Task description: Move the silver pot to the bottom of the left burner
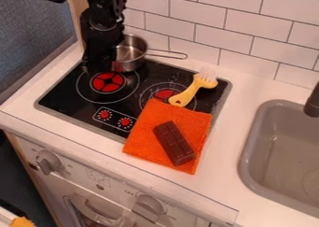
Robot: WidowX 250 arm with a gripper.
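2 oven knobs (149, 205) | 1 cloth (144, 135) | 1 chocolate (174, 143) | 1 tool (98, 68) | 1 pot (132, 55)

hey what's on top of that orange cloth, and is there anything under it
A brown chocolate bar lies on the orange cloth. Beneath, the cloth covers part of the black stovetop and the white counter; anything else under it is hidden.

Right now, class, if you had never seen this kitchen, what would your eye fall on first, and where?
Probably the bright orange cloth, spread over the stovetop's front right corner, with a dark chocolate bar on it. Next might come the yellow-handled utensil just behind it, and the black gripper beside the silver pot at the stovetop's back.
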